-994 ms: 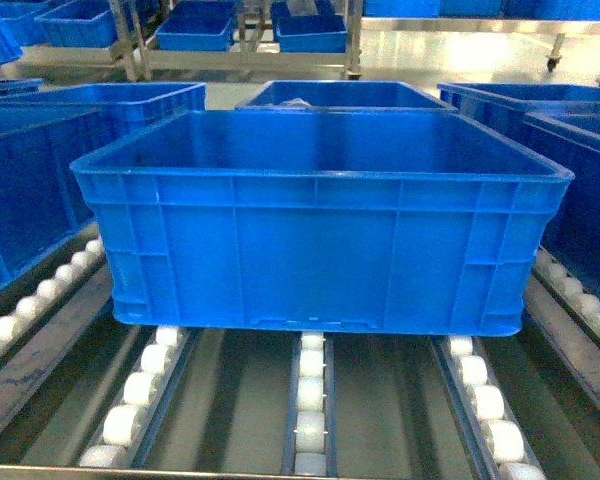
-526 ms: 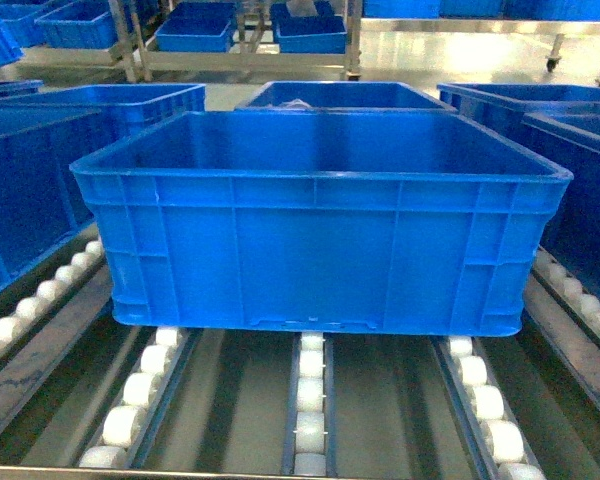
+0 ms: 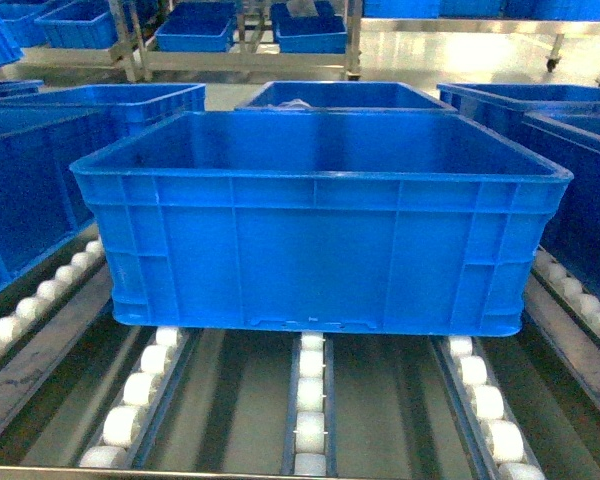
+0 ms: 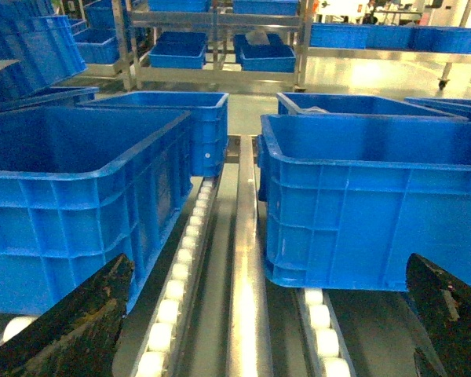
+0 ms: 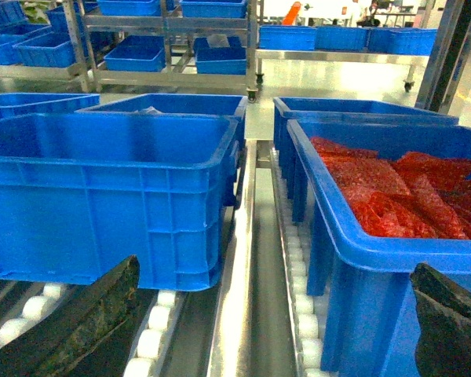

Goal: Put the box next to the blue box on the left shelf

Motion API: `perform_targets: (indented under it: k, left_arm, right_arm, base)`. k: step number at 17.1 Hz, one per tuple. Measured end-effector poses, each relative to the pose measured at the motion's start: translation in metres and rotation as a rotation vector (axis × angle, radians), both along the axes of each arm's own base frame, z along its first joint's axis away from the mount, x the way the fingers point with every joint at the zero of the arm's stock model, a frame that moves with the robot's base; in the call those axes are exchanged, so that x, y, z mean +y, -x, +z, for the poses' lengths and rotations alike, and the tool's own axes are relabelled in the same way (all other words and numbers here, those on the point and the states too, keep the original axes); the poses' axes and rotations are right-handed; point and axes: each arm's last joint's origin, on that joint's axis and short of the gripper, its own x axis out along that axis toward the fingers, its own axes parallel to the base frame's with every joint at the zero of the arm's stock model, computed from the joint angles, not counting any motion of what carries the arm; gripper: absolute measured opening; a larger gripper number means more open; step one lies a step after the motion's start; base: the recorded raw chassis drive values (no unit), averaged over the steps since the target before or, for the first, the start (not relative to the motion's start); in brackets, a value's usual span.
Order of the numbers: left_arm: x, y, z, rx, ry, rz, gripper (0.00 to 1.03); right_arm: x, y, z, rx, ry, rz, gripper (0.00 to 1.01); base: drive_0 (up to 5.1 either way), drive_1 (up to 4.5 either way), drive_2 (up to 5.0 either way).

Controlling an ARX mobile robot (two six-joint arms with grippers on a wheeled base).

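Observation:
The box (image 3: 320,240) is a large, empty blue crate resting level on the white rollers of the left shelf (image 3: 310,400), in the middle of the head view. A second blue box (image 3: 30,190) stands just left of it, across a narrow gap. In the left wrist view the box (image 4: 377,204) is on the right and the other blue box (image 4: 71,196) on the left. My left gripper (image 4: 255,338) is open over the gap between them and holds nothing. My right gripper (image 5: 259,338) is open too, just right of the box (image 5: 102,196). Neither gripper shows in the head view.
A blue crate holding red bags (image 5: 400,196) stands right of the box. More blue crates sit behind it (image 3: 340,95) and at the right (image 3: 580,170). Shiny metal rails (image 4: 247,275) divide the roller lanes. Racks of crates (image 3: 240,30) line the far floor.

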Motion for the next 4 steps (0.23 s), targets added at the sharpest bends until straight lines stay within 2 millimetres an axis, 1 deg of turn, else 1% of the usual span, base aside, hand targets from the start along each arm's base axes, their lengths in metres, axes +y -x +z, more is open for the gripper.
perform_targets:
  k: [1, 4]
  left_arm:
    - [0.0, 0.0, 0.0, 0.0, 0.0, 0.0, 0.97]
    - [0.0, 0.0, 0.0, 0.0, 0.0, 0.0, 0.98]
  right_arm:
    - [0.0, 0.0, 0.0, 0.0, 0.0, 0.0, 0.98]
    - [0.0, 0.0, 0.0, 0.0, 0.0, 0.0, 0.98]
  base:
    - [0.0, 0.0, 0.0]
    - [0.0, 0.0, 0.0]
